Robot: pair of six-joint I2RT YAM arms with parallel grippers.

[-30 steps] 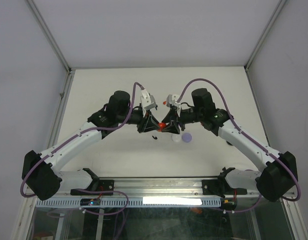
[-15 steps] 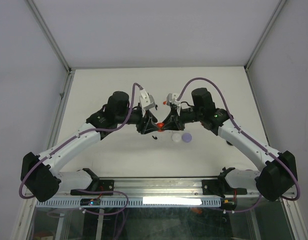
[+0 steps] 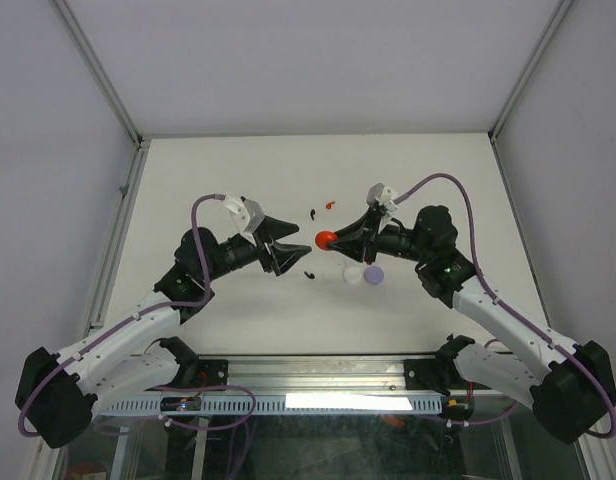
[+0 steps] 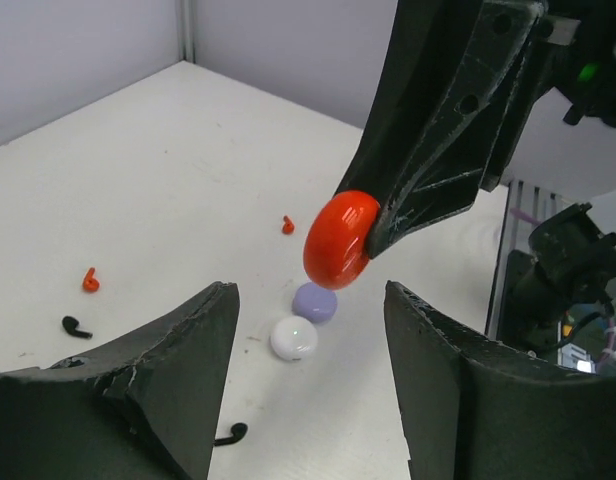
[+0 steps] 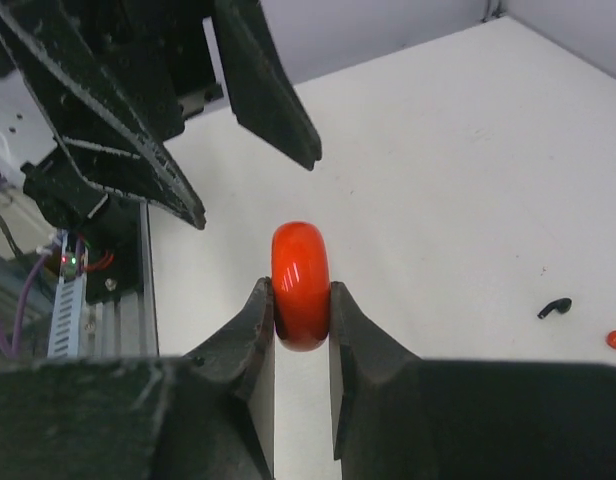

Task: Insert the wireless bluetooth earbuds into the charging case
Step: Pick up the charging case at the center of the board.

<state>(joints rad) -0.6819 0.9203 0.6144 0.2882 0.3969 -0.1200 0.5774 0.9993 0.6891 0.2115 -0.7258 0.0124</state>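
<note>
My left jaws have backed away from the red charging case (image 5: 300, 270) and stand open; my right jaws pinch it, lifted above the worktop (image 3: 438, 170).

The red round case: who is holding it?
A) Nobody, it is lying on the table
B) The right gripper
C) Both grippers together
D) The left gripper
B: in the right wrist view the right gripper pinches the red case edge-on between its two fingers, lifted off the table, while the left gripper stands open and apart from it.
</note>
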